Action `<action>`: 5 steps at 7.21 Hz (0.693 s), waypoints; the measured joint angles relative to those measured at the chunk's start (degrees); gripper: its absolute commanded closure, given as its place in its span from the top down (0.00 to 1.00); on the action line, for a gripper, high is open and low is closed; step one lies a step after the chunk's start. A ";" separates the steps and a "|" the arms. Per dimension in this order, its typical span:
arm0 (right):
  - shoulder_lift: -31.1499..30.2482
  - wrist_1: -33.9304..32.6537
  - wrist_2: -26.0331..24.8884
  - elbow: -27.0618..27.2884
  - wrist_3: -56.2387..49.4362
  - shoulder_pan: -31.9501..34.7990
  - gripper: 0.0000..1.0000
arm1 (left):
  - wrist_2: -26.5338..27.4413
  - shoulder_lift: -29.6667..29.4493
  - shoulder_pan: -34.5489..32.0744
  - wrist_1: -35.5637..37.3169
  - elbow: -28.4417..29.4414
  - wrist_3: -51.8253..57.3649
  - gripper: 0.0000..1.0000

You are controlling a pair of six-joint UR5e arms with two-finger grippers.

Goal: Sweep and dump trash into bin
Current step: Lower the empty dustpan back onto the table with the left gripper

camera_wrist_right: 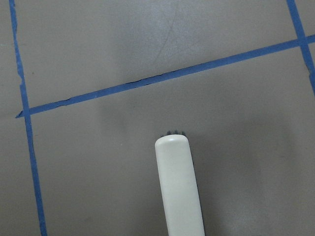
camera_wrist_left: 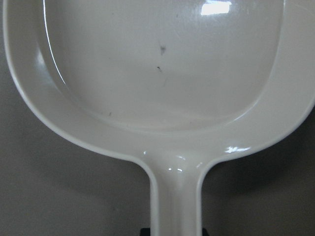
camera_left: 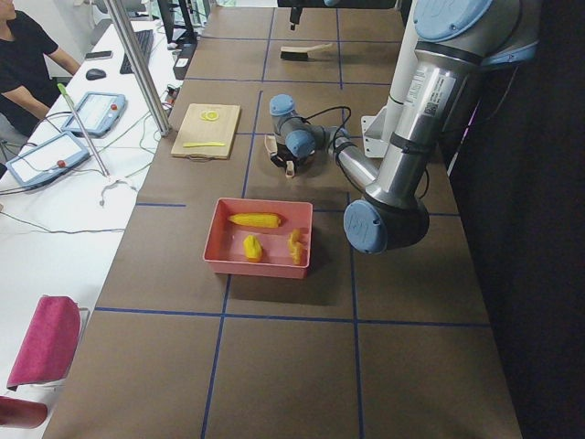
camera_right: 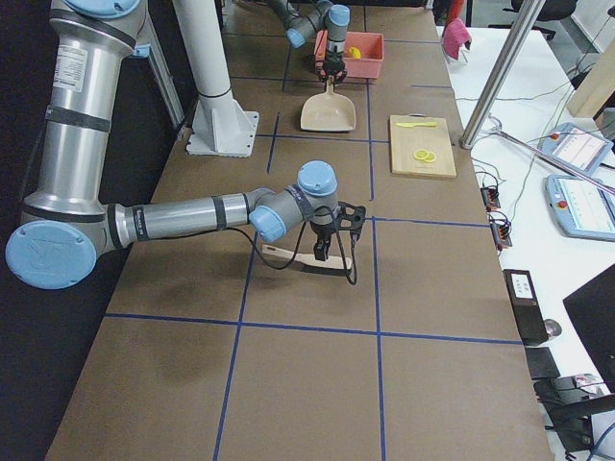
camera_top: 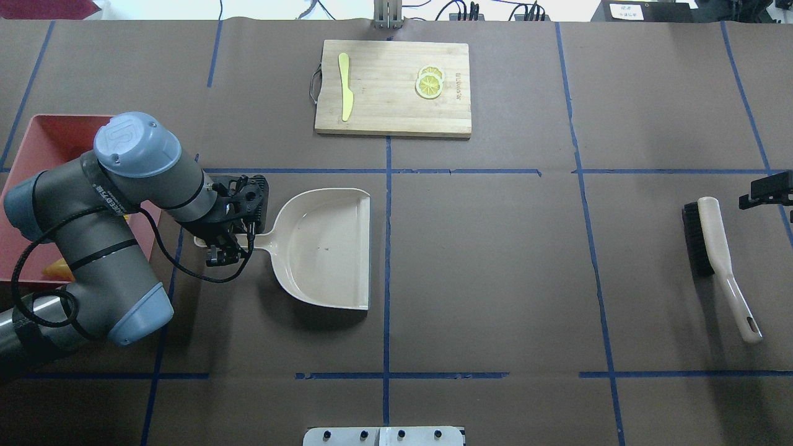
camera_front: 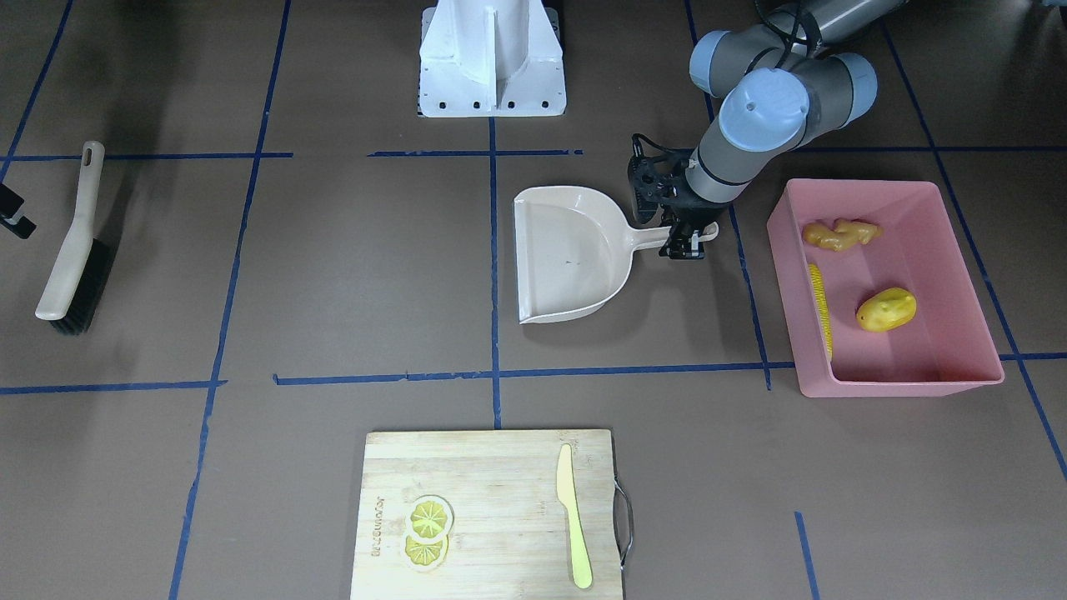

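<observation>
The pink bin stands on the table at the left arm's side. In it lie the corn cob, the potato-like lump and the ginger root. The beige dustpan is held empty just above the table beside the bin. My left gripper is shut on the dustpan handle; the pan fills the left wrist view. My right gripper hangs open and empty at the table's far side, beside and above the brush, not touching it.
A wooden cutting board at the operators' edge carries a pale yellow knife and lemon slices. The robot's white base stands at the near middle. Blue tape lines cross the brown table.
</observation>
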 measured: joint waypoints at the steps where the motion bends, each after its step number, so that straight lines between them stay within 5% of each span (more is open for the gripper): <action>1: 0.00 -0.04 -0.07 -0.03 0.00 0.03 1.00 | 0.02 -0.20 0.05 0.04 0.03 0.03 0.48; 3: 0.03 -0.09 -0.15 -0.02 0.00 0.14 1.00 | 0.13 -0.45 0.08 0.17 0.00 0.09 0.99; 5: 0.08 -0.21 -0.16 -0.02 0.02 0.20 1.00 | 0.40 -0.69 0.09 0.27 -0.15 0.02 1.00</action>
